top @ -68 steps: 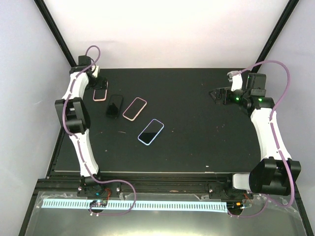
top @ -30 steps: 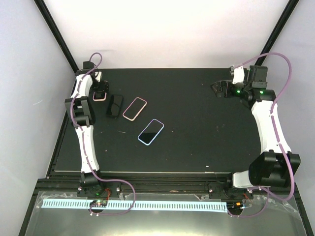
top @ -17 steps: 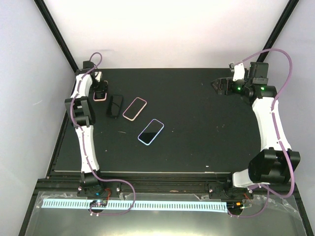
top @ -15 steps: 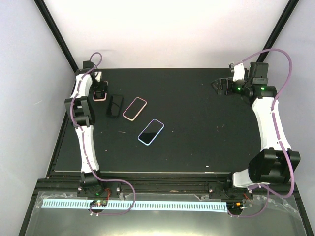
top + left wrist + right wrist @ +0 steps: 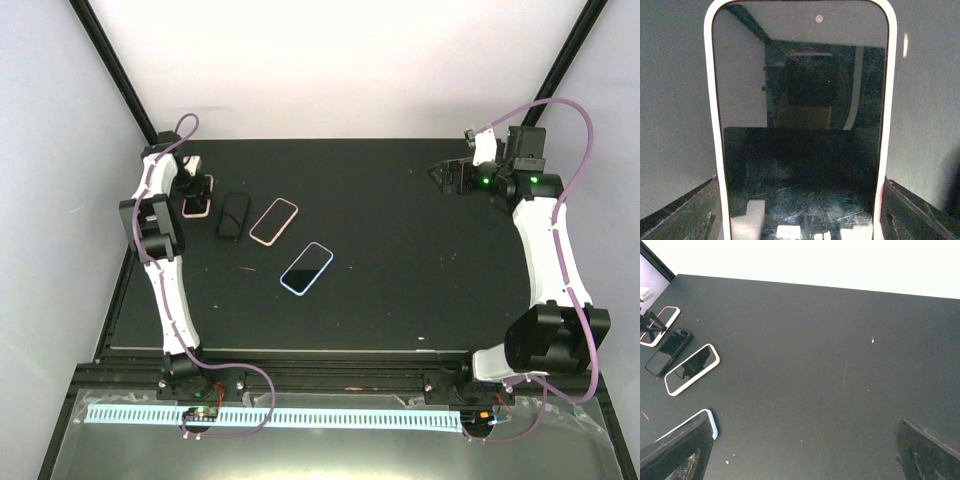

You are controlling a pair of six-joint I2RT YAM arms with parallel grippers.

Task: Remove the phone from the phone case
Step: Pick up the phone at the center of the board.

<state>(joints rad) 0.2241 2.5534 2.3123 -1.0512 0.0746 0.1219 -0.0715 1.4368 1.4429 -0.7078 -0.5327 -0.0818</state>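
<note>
left pincer [image 5: 801, 181] closed on phone case [image 5: 710, 100] sides, phone [image 5: 800, 125] between fingers [image 5: 685, 212]; right pincer [image 5: 804, 420] wide open, empty, well apart.

Light falls from overhead, bright and even; the white back wall [image 5: 330, 70] at twelve o'clock blows out almost to pure white in the top view and the right wrist view; a light strip [image 5: 270, 417] at six o'clock glares along the near rail; the matte black table [image 5: 420, 260] soaks up light, and shadows barely show on it; in the left wrist view the phone [image 5: 800, 150] glass mirrors the room, its scratches glint toward six o'clock, and the grey ground around it is out of focus.
</note>
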